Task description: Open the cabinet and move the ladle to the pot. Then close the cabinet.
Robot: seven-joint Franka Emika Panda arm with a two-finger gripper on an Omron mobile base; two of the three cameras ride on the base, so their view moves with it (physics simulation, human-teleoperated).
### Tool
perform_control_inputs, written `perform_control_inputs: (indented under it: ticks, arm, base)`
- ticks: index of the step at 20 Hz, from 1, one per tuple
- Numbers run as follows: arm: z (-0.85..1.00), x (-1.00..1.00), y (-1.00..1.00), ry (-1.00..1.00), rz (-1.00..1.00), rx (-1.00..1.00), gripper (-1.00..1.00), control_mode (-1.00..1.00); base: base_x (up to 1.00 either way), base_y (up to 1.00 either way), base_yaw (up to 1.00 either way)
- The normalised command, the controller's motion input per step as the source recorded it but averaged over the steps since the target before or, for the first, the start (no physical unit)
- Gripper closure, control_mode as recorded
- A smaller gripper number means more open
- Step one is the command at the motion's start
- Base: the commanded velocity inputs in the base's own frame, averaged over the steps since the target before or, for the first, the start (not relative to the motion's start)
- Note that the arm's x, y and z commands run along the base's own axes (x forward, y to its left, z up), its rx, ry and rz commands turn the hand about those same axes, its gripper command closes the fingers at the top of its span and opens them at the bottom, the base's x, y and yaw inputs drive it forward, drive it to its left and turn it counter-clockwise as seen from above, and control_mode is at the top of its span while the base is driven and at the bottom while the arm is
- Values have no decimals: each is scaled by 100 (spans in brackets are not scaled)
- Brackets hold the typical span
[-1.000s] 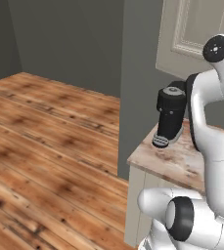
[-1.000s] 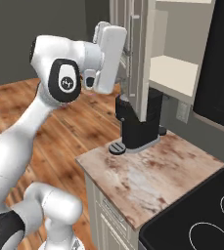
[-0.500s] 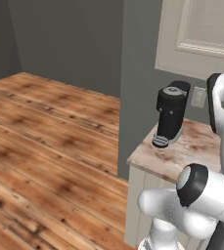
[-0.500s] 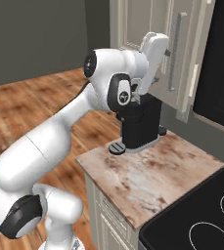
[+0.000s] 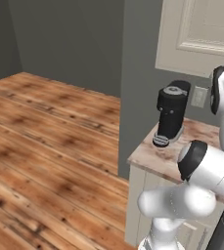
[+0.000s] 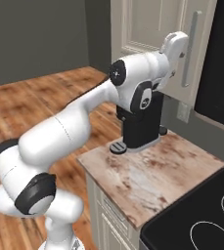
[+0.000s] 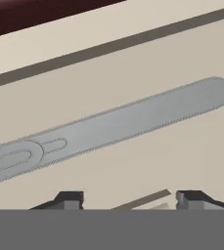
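The cabinet (image 6: 147, 24) is a cream wall cabinet, and its tall panelled door (image 5: 201, 29) lies shut against the frame. Its long silver bar handle (image 6: 193, 49) runs down the door's right side. My gripper (image 6: 180, 45) sits just left of that handle, close to the door face. In the hand view the handle (image 7: 113, 127) crosses the picture at a slant over the cream door (image 7: 157, 166). My gripper (image 7: 130, 199) is open, its two dark fingertips (image 7: 69, 199) spread apart below the bar with nothing between them. The ladle and the pot are out of view.
A black coffee machine (image 6: 140, 124) stands on the marbled counter (image 6: 152, 180) under the cabinet, right below my arm. A black stove top (image 6: 201, 219) lies at the counter's right, and a black microwave (image 6: 221, 63) hangs right of the cabinet. Wooden floor (image 5: 45, 136) stretches to the left.
The cabinet door was swung open with shelves showing; it has closed flat. My arm has swept right with the door and now rests beside the handle.
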Motion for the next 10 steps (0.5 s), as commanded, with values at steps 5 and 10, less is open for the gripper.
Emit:
perform_control_inputs:
  ticks: [5,10]
  arm:
    - [-1,97,-62,4,0,14,-100,-100]
    - [-1,85,-53,6,0,14,-100,-100]
  base:
    - [0,0,0]
    - [0,0,0]
